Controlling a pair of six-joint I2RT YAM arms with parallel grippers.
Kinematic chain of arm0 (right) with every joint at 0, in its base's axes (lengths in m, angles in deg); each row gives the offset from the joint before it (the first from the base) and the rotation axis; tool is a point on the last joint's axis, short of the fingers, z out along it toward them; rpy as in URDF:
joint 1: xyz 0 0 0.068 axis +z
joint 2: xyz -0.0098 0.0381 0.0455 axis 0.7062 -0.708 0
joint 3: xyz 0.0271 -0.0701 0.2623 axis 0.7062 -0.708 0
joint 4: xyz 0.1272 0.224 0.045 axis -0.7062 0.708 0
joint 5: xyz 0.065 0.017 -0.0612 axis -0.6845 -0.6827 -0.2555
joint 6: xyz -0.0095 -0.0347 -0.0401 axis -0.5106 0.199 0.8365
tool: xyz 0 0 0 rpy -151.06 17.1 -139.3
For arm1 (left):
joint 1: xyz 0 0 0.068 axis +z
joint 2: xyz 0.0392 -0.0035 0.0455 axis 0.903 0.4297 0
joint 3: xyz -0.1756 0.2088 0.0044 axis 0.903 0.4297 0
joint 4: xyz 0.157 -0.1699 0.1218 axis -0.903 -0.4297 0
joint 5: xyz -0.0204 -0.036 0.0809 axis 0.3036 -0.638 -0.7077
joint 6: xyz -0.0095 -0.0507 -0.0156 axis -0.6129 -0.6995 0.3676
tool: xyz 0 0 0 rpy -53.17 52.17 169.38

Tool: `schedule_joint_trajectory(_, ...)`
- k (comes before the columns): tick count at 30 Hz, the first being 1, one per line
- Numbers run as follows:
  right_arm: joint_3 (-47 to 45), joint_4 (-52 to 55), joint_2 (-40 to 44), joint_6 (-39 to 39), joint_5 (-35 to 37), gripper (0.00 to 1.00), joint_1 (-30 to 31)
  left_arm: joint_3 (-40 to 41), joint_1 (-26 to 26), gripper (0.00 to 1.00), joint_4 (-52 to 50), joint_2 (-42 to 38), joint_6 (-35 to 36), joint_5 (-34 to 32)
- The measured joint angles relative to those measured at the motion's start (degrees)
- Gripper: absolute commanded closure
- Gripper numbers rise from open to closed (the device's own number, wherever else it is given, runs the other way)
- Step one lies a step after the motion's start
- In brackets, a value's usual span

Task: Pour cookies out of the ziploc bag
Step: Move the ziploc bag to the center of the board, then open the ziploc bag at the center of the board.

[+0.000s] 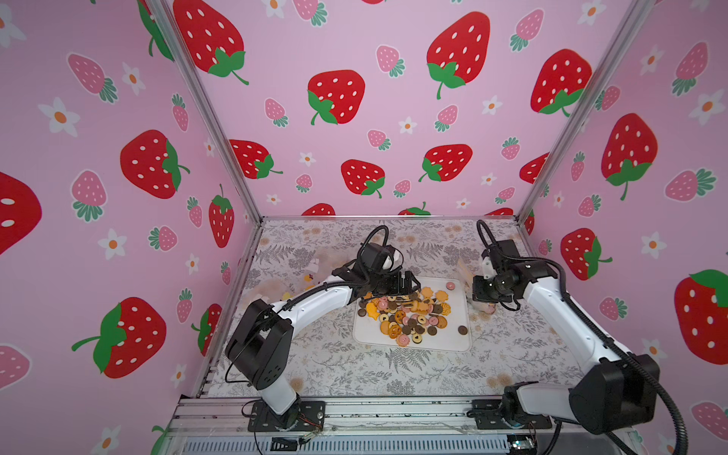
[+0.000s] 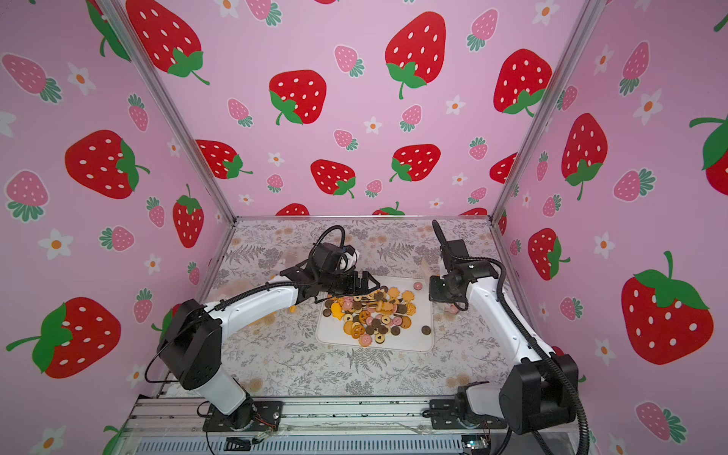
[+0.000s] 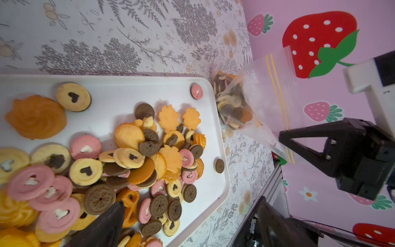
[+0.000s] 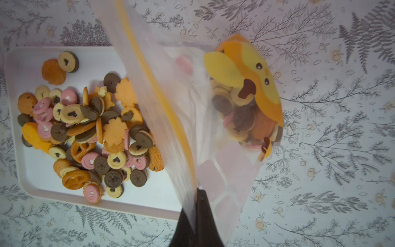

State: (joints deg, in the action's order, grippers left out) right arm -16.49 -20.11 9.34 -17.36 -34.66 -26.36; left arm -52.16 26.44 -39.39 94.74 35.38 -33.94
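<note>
I see the desk carrying a white tray mid-frame in both top views. Just right of the tray is the bag, its rim pinched tight in my right gripper. The cookies lie heaped on the tray, with some inside the bag. My left gripper is spread wide over the heap.

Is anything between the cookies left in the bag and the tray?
Only the bag's clear plastic and the tray's raised rim lie between them. The ziploc bag, pinched at its zip edge by the right gripper, is beside the tray rim, with the cookies in its bottom corner. The open left gripper hovers over the tray's opposite side.
</note>
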Motion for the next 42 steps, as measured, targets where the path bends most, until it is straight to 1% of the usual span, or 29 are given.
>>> schedule_joint_trajectory(1,-0.87,0.02,0.81,-0.63,-1.05,0.85,0.37,0.00,-0.31,0.01,0.39,0.15,-0.09,0.31)
schedule_joint_trajectory(2,-1.66,0.24,1.60,-1.29,-2.19,0.71,0.61,0.00,-0.59,0.01,0.81,0.26,-0.22,0.61)
schedule_joint_trajectory(3,-2.01,0.44,2.14,-1.79,-3.04,0.60,0.79,0.00,-0.81,0.01,1.05,0.35,-0.35,0.94)
schedule_joint_trajectory(4,-2.10,0.79,2.75,-1.97,-3.72,0.51,0.90,0.00,-1.01,0.01,1.36,0.44,-0.44,1.16)
schedule_joint_trajectory(6,-1.81,0.94,3.96,-2.47,-4.31,0.40,0.92,-0.07,-1.40,0.01,2.21,0.70,-0.46,1.57)
schedule_joint_trajectory(8,-0.44,1.68,5.01,-2.05,-4.17,0.35,0.74,-0.81,-1.79,0.01,3.02,1.64,-0.48,2.12)
schedule_joint_trajectory(14,4.46,2.16,5.33,-0.55,-4.28,0.41,-2.51,-4.57,-4.33,0.01,7.04,6.97,-0.90,4.46)
schedule_joint_trajectory(21,4.46,2.73,3.82,0.94,-6.03,0.45,-6.62,-10.73,-6.88,0.00,10.67,13.84,-2.49,7.30)
schedule_joint_trajectory(30,3.54,4.11,3.82,2.73,-8.26,0.46,-11.19,-15.72,-8.72,0.02,12.79,18.21,-3.56,9.86)
schedule_joint_trajectory(35,2.67,5.18,3.82,4.13,-9.94,0.47,-13.81,-18.45,-9.64,0.04,12.70,21.03,-3.69,10.62)
schedule_joint_trajectory(42,2.51,5.57,3.82,5.49,-12.22,0.47,-15.50,-22.03,-10.05,0.14,12.37,24.37,-3.93,11.41)
